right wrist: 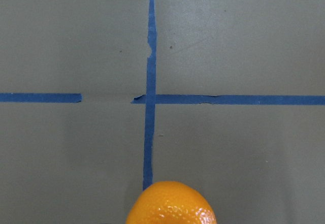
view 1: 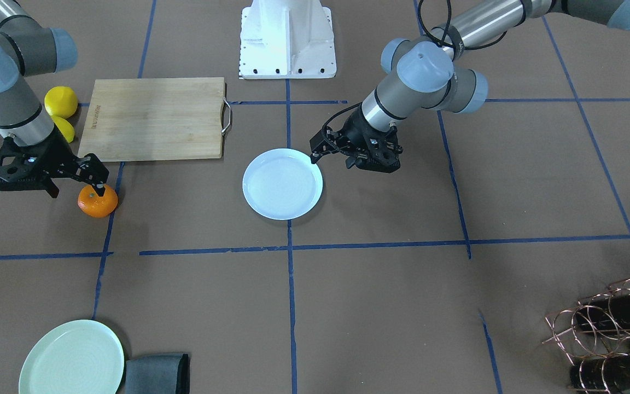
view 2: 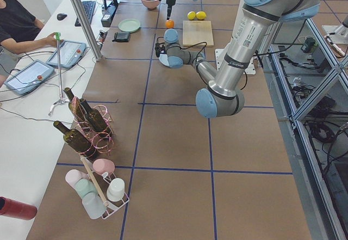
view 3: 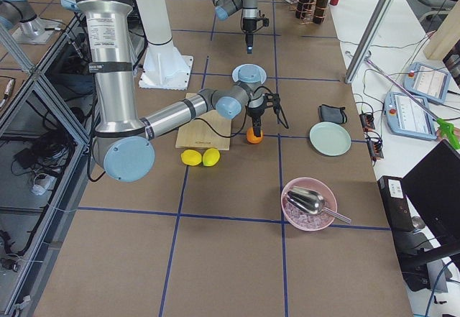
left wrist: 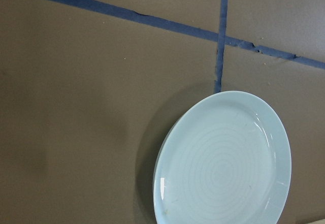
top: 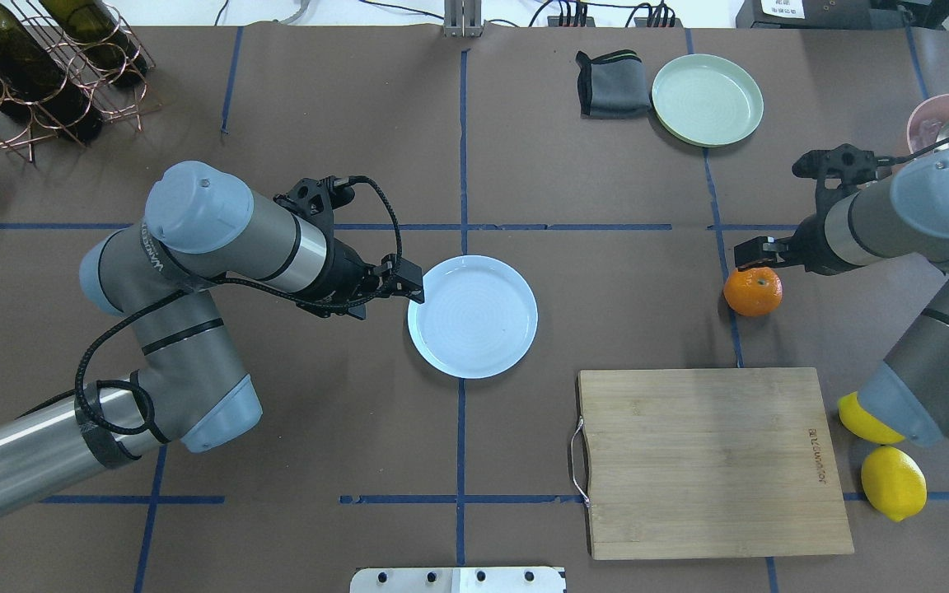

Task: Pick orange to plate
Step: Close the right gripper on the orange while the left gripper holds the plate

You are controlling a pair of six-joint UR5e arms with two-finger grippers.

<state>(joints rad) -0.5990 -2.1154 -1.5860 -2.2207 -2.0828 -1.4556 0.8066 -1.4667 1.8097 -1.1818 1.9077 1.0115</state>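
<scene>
The small, round, bright-skinned orange [top: 753,291] lies on the brown paper-covered surface [top: 623,272], astride a strip of blue tape. It is just off a corner of the rectangular wooden cutting board [top: 713,461] and well apart from the round glossy white plate [top: 473,317], which has nothing on it yet. The right pincer [top: 759,253] hangs directly over the fruit, its tips at or just above the crown. You cannot tell from these views whether its fingers stand apart or together, only that they do not clasp the fruit's flanks. The left pincer [top: 410,287] sits at the plate's rim; its state cannot be told either, but it does not touch the plate. Treat the orange as light and firm yet slightly yielding, with a waxy, curved peel. It will probably roll if nudged from one side, and it may slip out of a grip set too high. Take hold across the widest girth, one finger on each opposite flank, centred under the green stem dot, and squeeze only moderately. The plate's raised rim should check rolling, but set the fruit down low on its slick glaze. The two yellow lemons [top: 893,482] beyond the board are not your target.
</scene>
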